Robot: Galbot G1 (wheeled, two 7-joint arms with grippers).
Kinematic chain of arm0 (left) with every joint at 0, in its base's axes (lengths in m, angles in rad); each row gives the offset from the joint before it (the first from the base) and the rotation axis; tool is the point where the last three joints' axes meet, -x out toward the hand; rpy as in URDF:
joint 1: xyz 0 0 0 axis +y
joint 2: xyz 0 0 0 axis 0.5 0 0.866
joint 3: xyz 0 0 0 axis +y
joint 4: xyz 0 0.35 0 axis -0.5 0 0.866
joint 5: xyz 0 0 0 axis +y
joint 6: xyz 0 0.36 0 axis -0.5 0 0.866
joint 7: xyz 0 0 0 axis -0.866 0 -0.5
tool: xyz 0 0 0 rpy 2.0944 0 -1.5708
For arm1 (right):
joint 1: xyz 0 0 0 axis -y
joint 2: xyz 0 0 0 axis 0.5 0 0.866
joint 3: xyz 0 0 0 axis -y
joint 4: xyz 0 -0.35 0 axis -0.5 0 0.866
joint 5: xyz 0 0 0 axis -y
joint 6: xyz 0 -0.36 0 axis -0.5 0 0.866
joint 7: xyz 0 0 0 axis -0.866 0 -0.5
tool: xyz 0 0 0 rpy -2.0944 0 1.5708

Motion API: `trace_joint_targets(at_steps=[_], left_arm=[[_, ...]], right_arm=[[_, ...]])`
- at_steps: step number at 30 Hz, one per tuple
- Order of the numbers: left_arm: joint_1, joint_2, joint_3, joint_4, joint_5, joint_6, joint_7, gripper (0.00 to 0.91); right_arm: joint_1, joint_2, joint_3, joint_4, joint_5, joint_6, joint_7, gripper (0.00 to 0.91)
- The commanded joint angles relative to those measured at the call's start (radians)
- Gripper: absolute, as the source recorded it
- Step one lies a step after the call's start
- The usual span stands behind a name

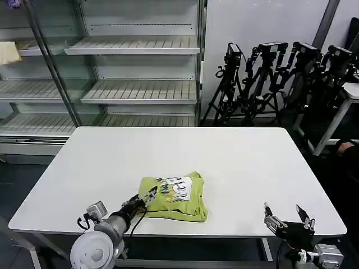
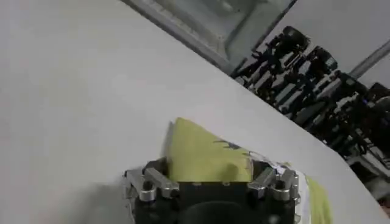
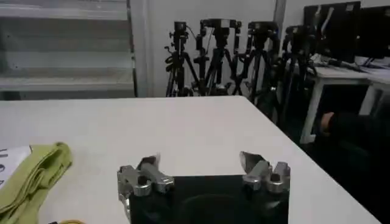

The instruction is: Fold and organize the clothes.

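The clothes are one lime yellow-green T-shirt, folded into a compact bundle with its white and dark print facing up, near the front middle of the white table. My left gripper is at the bundle's left edge. In the left wrist view the left gripper is open, its fingers spread wide on either side of a corner of the T-shirt. My right gripper hovers open at the table's front right, apart from the shirt. The right wrist view shows the right gripper holding nothing, with the T-shirt off to one side.
A glass-fronted shelf unit stands behind the table, with a pale cream cloth on a shelf at far left. Camera tripods crowd the back right. A white desk and a person's hand are at the right edge.
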Motion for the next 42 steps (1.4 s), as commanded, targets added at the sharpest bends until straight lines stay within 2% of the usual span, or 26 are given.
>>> trace_joint_targets(at_steps=[1, 6, 7, 8, 9, 10, 11, 14, 35, 42], left_arm=[[-0.025, -0.016, 0.0, 0.09, -0.087, 0.005, -0.006, 0.907], [-0.034, -0.017, -0.015, 0.096, -0.158, 0.004, -0.004, 0.907], [-0.035, -0.019, -0.019, 0.095, -0.178, 0.004, -0.004, 0.846], [-0.036, -0.02, -0.022, 0.094, -0.189, 0.004, -0.003, 0.635], [-0.036, -0.02, -0.022, 0.093, -0.193, 0.004, -0.002, 0.272], [-0.035, -0.021, -0.023, 0.092, -0.198, 0.003, 0.0, 0.141], [-0.034, -0.022, -0.024, 0.091, -0.203, 0.003, 0.001, 0.091], [-0.029, -0.025, -0.027, 0.086, -0.22, 0.002, 0.004, 0.06], [-0.025, -0.053, -0.053, 0.07, -0.301, -0.02, 0.008, 0.06], [-0.008, -0.026, -0.153, 0.029, -0.388, -0.059, -0.006, 0.06]], right_arm=[[-0.018, 0.002, 0.018, 0.01, 0.002, 0.0, 0.0, 0.907], [-0.036, 0.01, 0.026, 0.022, 0.001, 0.0, -0.002, 0.907], [-0.038, 0.012, 0.027, 0.025, 0.002, 0.0, -0.001, 0.907], [-0.039, 0.014, 0.026, 0.027, 0.001, 0.0, -0.001, 0.907], [-0.04, 0.015, 0.026, 0.028, 0.001, 0.0, -0.001, 0.907], [-0.042, 0.017, 0.025, 0.031, 0.0, 0.0, -0.001, 0.907], [-0.043, 0.019, 0.025, 0.032, 0.0, 0.0, -0.001, 0.907], [-0.048, 0.024, 0.025, 0.037, -0.001, 0.0, -0.002, 0.907], [-0.081, 0.026, 0.052, 0.072, 0.002, 0.0, -0.004, 0.907], [-0.043, 0.022, 0.038, 0.057, 0.011, 0.0, -0.005, 0.907]])
